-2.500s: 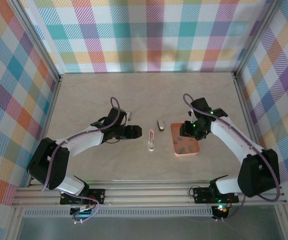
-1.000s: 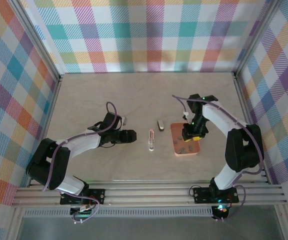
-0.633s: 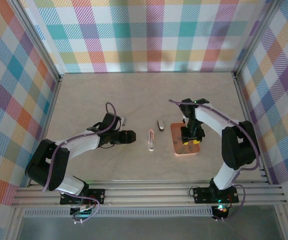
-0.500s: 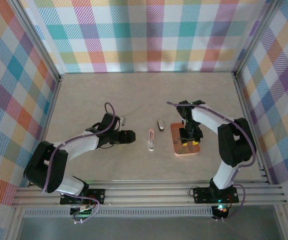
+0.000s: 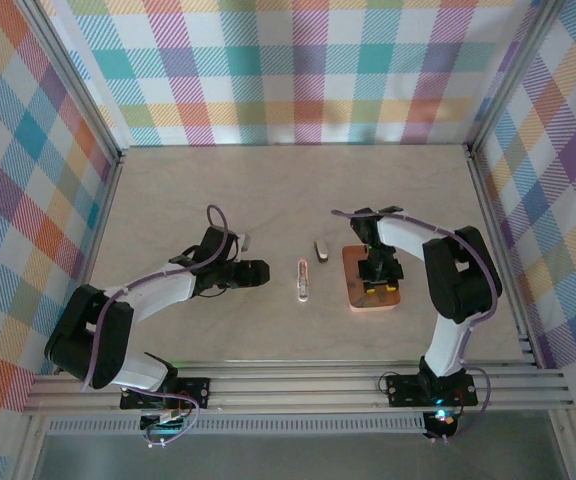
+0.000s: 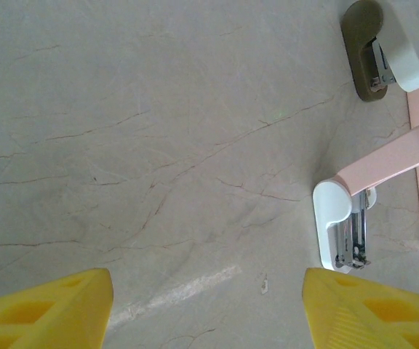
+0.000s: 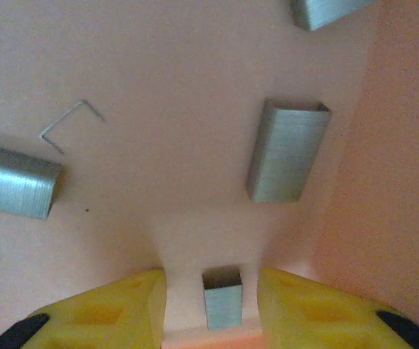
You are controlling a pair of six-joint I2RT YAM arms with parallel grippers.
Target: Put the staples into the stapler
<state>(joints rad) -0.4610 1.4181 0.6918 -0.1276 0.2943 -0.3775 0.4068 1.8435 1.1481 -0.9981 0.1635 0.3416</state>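
Overhead view: is giving the whole layout. The stapler is lying open on the table between the two arms. A salmon tray is sitting just to the stapler's right, and a small grey-white piece is lying just beyond it, apart from it.
Left wrist view: is adding the detail of the stapler that the overhead camera is blurring. Its white end is resting on the table with a metal channel showing, and its pink arm is angling away to the right. The grey-white piece is lying up-right of it on its own olive-brown base.
Right wrist view: is revealing the tray's contents, which are too small to make out from overhead. The staples are lying as grey blocks on the tray floor: one near the tray wall, one at the left edge, one cut off at the top. A single bent staple is lying loose between them.
Left arm: is reaching low from its base toward the table's middle. The left gripper is pointing at the stapler, near it but apart.
Left jaws: are standing wide apart, with bare table between the yellow fingers, grasping nothing.
Right arm: is folding back over itself, with its wrist pointing down into the tray.
Right jaws: the right gripper is straddling a small staple block. Its yellow fingers are standing close together, but a sliver of tray is showing on each side, so they are not clamping it.
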